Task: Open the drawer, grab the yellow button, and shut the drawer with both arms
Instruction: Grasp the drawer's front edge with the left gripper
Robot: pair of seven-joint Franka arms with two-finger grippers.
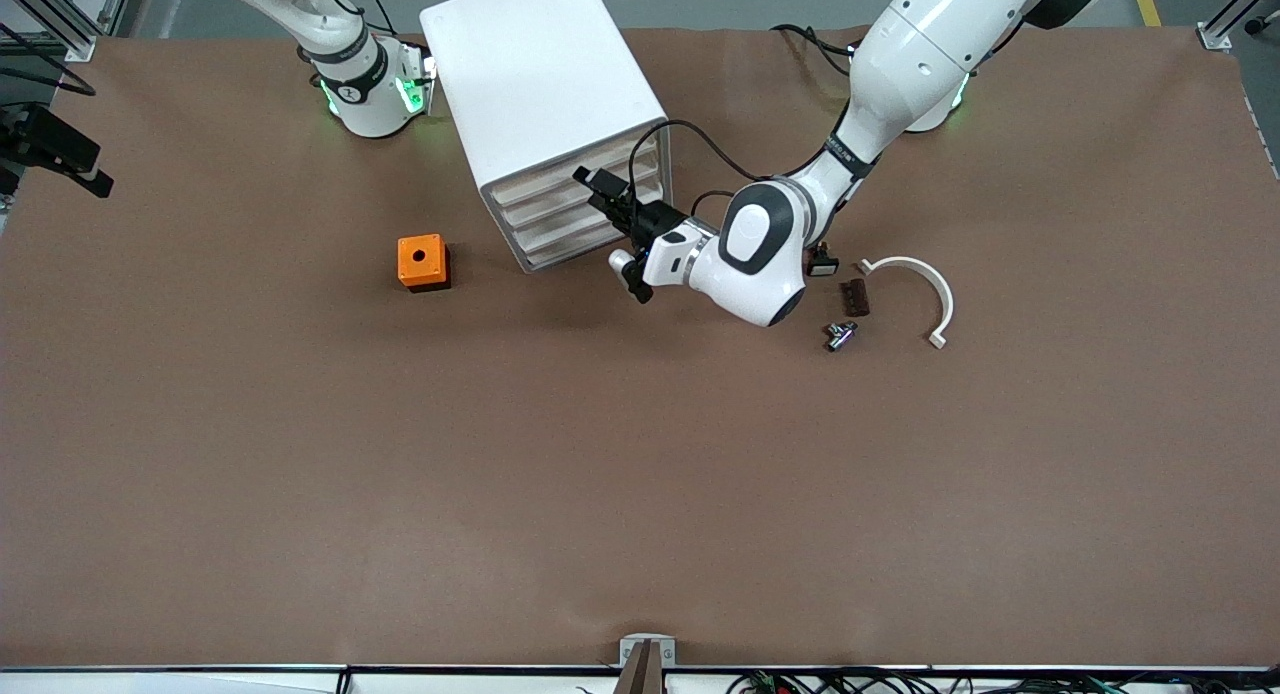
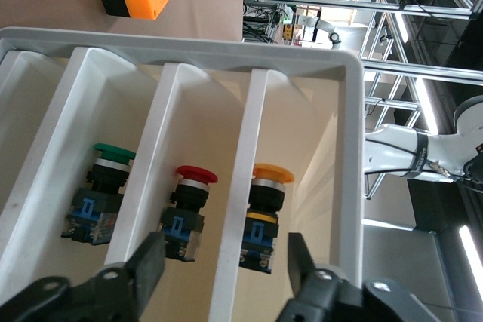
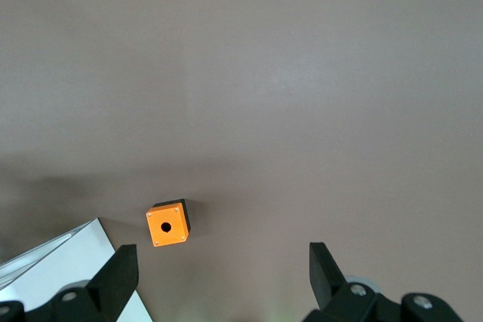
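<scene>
**A:** Where is the button [image 2: 264,216] seen?

**B:** It is seen in the left wrist view, standing in the end compartment of the opened drawer [image 2: 349,148], against the divider. Its orange-yellow cap is raised above a dark body. A red-capped push-button [image 2: 190,213] is held in the next compartment, and a green-capped one [image 2: 102,201] in the one after that.

**A:** And the left hand [image 1: 612,202]?

**B:** It is placed at the front of the cabinet [image 1: 545,104], over the drawer. Its fingers [image 2: 296,262] are spread wide and nothing is gripped; the button and the divider beside it lie between them, untouched.

**A:** The right hand [image 3: 219,273]?

**B:** It is held high above the worktop [image 1: 640,474] and waits, its fingers wide apart and empty. The orange box [image 1: 422,262] is seen below it, beside the cabinet toward the right arm's end.

**A:** What else is laid out?

**B:** Toward the left arm's end from the cabinet, a white curved bracket [image 1: 925,294], a small dark brown part [image 1: 853,297] and a small metal fitting [image 1: 840,334] are grouped.
</scene>
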